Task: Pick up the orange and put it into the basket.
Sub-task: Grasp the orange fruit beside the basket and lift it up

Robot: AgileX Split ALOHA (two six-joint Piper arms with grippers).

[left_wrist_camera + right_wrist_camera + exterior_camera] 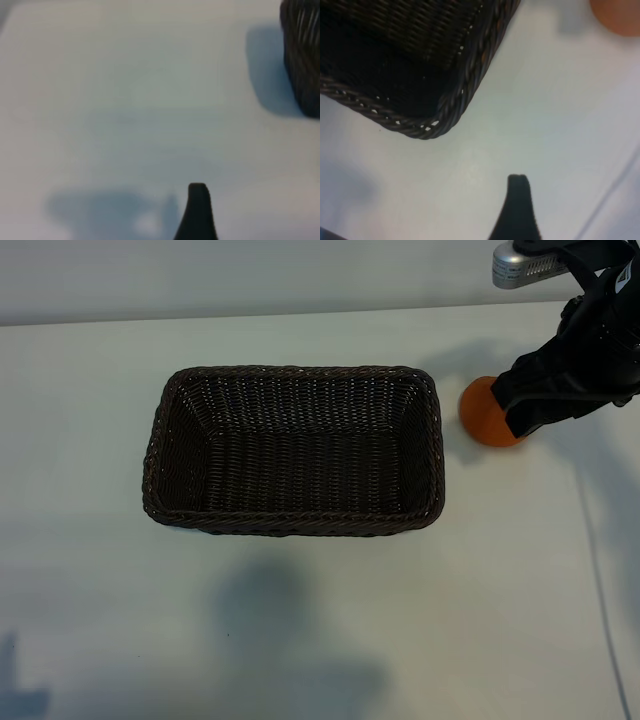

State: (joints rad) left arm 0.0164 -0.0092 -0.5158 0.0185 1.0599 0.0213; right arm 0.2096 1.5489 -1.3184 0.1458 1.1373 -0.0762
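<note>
The dark brown woven wicker basket (293,451) sits mid-frame on the white desk (90,610). Just right of it, the small round orange (484,412) rests on the desk, upper right, half hidden by the black right claw (545,405), jaws wide apart, gripping nothing. Left claw (198,212)'s open too, over bare desk.
</note>
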